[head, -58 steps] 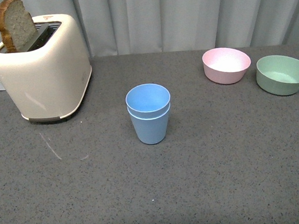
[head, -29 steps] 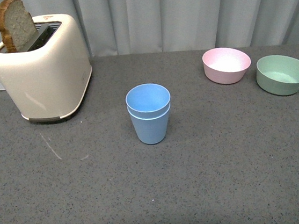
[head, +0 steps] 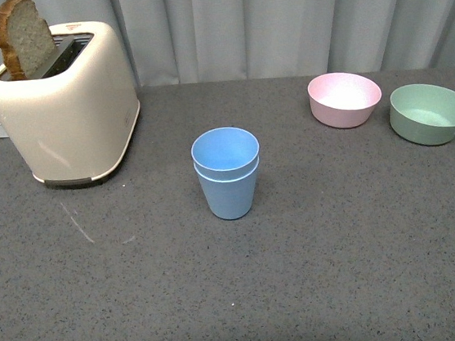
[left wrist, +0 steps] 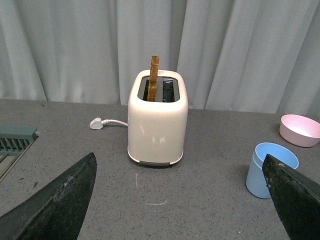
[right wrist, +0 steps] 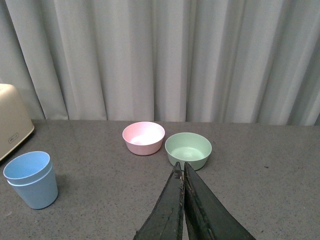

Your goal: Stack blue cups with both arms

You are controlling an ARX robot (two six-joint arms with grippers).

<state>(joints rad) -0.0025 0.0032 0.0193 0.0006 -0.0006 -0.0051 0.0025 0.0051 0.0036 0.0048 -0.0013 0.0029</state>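
Two light blue cups (head: 228, 173) stand nested, one inside the other, upright in the middle of the grey table; they also show as the cups (left wrist: 268, 170) in the left wrist view and the cups (right wrist: 31, 179) in the right wrist view. Neither arm appears in the front view. My left gripper (left wrist: 180, 162) is open, its two dark fingers spread wide with bare table between them, the cups just beside one finger. My right gripper (right wrist: 182, 167) is shut with nothing in it, well away from the cups.
A cream toaster (head: 64, 103) with a slice of bread (head: 23, 36) stands at the back left, its white plug (left wrist: 96, 123) behind it. A pink bowl (head: 344, 99) and a green bowl (head: 431, 113) sit at the back right. A grey curtain hangs behind the table.
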